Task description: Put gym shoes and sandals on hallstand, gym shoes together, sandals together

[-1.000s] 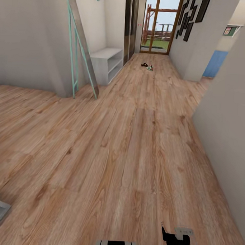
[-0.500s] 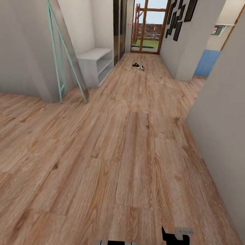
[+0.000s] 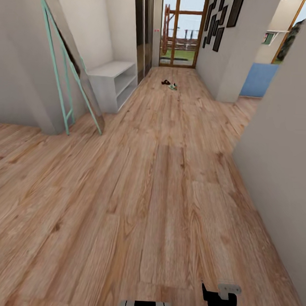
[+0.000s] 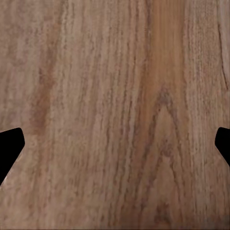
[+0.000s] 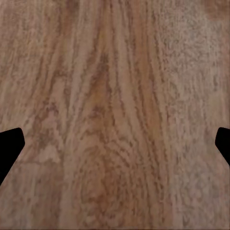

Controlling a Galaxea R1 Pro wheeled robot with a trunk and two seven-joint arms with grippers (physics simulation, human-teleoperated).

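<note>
we are in transit: nothing picked up yet, base looking down the corridor. far ahead, a small cluster of footwear lies on the corridor floor (image 3: 169, 185) near the glass door (image 3: 179, 33): a dark shape we take for a sandal (image 3: 165, 82) just beside a pale, green-marked gym shoe (image 3: 174, 86). too small to count pairs or tell how they lie. a white open-shelf bench (image 3: 113, 81) stands against the wall on our left, short of the shoes, beside a leaning teal-framed mirror (image 3: 70, 65); it has low open shelves, so we take it for the rack we want.

left gripper (image 4: 115, 146) and right gripper (image 5: 115, 146) both spread wide, finger tips at the frame sides, bare planks between them, holding nothing.

next move calls for driving on toward the shoes, stopping within arm's reach, then lowering a spread gripper over one. rack is in view, against the wall on our left.
</note>
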